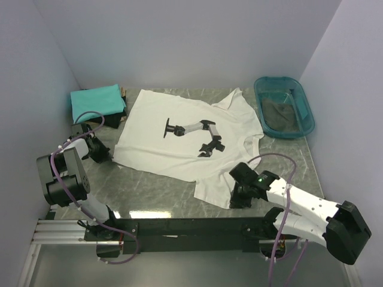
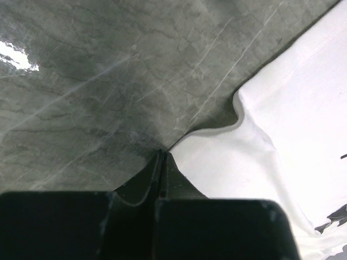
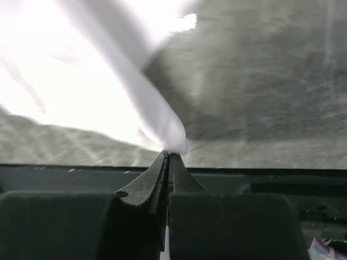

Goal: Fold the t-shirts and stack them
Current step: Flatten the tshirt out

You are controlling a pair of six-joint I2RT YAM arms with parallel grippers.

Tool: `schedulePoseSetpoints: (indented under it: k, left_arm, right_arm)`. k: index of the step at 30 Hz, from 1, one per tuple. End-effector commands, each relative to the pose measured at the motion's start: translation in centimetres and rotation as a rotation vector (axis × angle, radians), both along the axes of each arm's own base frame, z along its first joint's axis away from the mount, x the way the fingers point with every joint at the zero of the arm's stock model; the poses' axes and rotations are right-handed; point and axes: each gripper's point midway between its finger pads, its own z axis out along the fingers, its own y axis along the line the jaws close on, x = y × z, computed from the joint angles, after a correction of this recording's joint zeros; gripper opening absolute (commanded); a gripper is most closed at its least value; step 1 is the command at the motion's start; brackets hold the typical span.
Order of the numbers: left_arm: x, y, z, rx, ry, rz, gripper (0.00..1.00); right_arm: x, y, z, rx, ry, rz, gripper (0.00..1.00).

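White cotton, light and limp, will sag between holds: the t-shirt lies mid-worktop, your left gripper clamped on its near-left corner, your right gripper pinching the part by the near edge, so lift both evenly.

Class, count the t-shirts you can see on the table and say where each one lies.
3: a white t-shirt spread mid-table; teal t-shirt folded at the far left, on a black t-shirt. The grey cloth in the tub may be another.
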Motion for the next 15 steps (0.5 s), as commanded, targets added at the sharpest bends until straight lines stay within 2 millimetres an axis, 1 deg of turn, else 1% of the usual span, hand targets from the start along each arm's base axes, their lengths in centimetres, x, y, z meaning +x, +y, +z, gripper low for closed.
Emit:
schedulePoseSetpoints:
  k: [1,2,3,5,6,11,12,14,15]
  left_arm:
    - [-0.1,-0.1,0.1,-0.016,0.004,0.0,0.01]
    - [-0.1,-0.1,0.1,-0.016,0.006,0.0,0.01]
    - [-0.1,0.0,0.1,-0.016,0.004,0.001,0.01]
    - [-0.1,0.1,0.1,-0.011,0.004,0.003,0.01]
    - [-0.1,0.0,0.1,-0.011,0.004,0.002,0.01]
    - [-0.2,0.1,0.2,-0.011,0.003,0.005,0.01]
    - [-0.1,0.1,0.4,-0.009,-0.002,0.005,0.01]
    - [-0.2,0.2,0.6,-0.003,-0.005,0.007,0.01]
    - [-0.1,0.3,0.7,-0.003,-0.007,0.01,0.01]
  right_arm:
    - [2.4,1.7,3.0,0.015,-0.081,0.063,0.0]
    - [2.6,2.1,3.4,0.021,-0.083,0.076,0.0]
    - [3.2,2.8,4.4,0.036,-0.1,0.089,0.0]
    - [3.6,3.4,4.8,0.031,-0.094,0.119,0.0]
    - [3.9,4.0,5.5,0.041,-0.106,0.133,0.0]
    - [4.3,5.6,6.1,0.041,-0.098,0.191,0.0]
    - [4.3,5.9,6.5,0.043,-0.1,0.208,0.0]
    - [4.0,6.3,6.7,0.039,-0.088,0.229,0.0]
    - [4.2,6.8,7.3,0.055,-0.101,0.24,0.0]
